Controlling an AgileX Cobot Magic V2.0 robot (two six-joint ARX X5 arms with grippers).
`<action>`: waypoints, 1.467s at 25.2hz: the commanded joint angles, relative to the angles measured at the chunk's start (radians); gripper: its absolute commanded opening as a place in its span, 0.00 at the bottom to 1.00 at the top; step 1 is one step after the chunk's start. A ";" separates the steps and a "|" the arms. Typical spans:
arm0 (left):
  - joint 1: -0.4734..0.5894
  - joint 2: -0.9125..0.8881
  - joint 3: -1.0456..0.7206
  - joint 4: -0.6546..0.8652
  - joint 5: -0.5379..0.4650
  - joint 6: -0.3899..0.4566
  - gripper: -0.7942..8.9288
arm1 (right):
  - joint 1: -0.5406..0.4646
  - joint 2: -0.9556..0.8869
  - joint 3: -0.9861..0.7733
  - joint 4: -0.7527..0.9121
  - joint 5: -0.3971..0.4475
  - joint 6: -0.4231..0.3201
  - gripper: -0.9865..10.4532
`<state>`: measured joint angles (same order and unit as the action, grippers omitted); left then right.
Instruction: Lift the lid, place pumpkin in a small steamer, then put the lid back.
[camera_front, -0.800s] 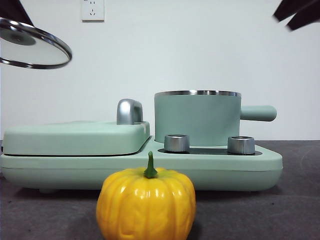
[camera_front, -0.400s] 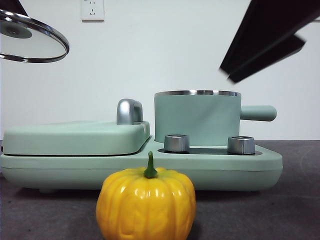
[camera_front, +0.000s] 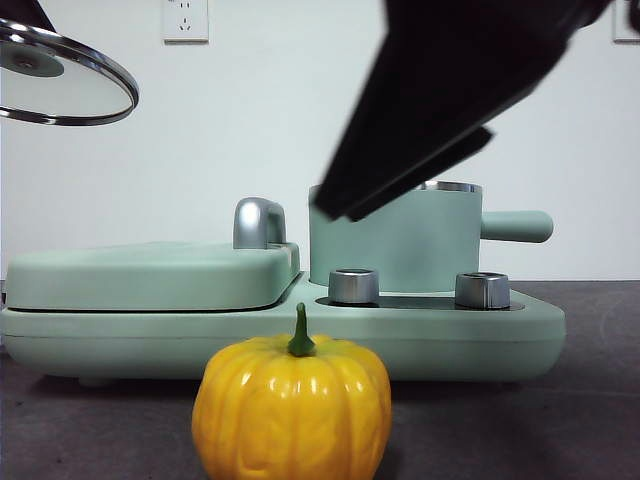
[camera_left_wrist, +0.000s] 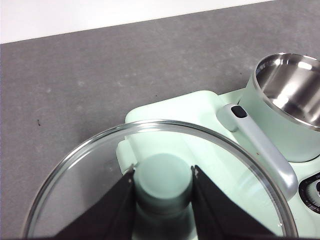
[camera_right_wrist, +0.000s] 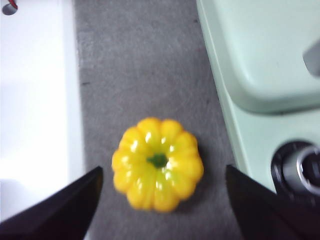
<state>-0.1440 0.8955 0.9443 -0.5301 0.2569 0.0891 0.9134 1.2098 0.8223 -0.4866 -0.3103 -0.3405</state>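
Observation:
The glass lid (camera_front: 65, 85) hangs high at the left, tilted, with my left gripper (camera_left_wrist: 163, 172) shut on its mint-green knob (camera_left_wrist: 163, 182). The yellow pumpkin (camera_front: 292, 405) stands on the grey table in front of the cooker. My right gripper (camera_right_wrist: 163, 171) hovers above the pumpkin (camera_right_wrist: 157, 162), jaws open wide on either side of it and well apart from it. In the front view the right gripper (camera_front: 345, 205) is a big dark shape that covers part of the small steamer (camera_front: 395, 240). The small steamer (camera_left_wrist: 280, 135) stands uncovered, its steel inside showing nothing in it.
The wide mint-green griddle unit (camera_front: 150, 275) with its silver handle (camera_front: 258, 222) fills the left of the cooker base. Two steel dials (camera_front: 353, 286) sit in front of the pot. The pot's side handle (camera_front: 515, 226) points right. A white surface (camera_right_wrist: 35, 100) borders the table.
The right arm has swept down and leftward from the top right corner to the middle of the front view. The lid has barely moved.

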 joint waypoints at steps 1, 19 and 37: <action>0.001 -0.001 0.014 0.025 0.002 -0.002 0.09 | 0.044 0.048 0.016 0.041 0.019 -0.007 0.46; 0.001 -0.001 0.014 0.026 0.002 -0.001 0.09 | 0.094 0.233 0.016 0.100 0.076 -0.007 0.46; 0.001 -0.001 0.014 0.027 0.002 -0.001 0.09 | 0.097 0.272 0.024 0.058 0.072 0.127 0.40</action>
<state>-0.1440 0.8955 0.9443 -0.5297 0.2569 0.0891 0.9966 1.4723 0.8341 -0.4110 -0.2352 -0.2783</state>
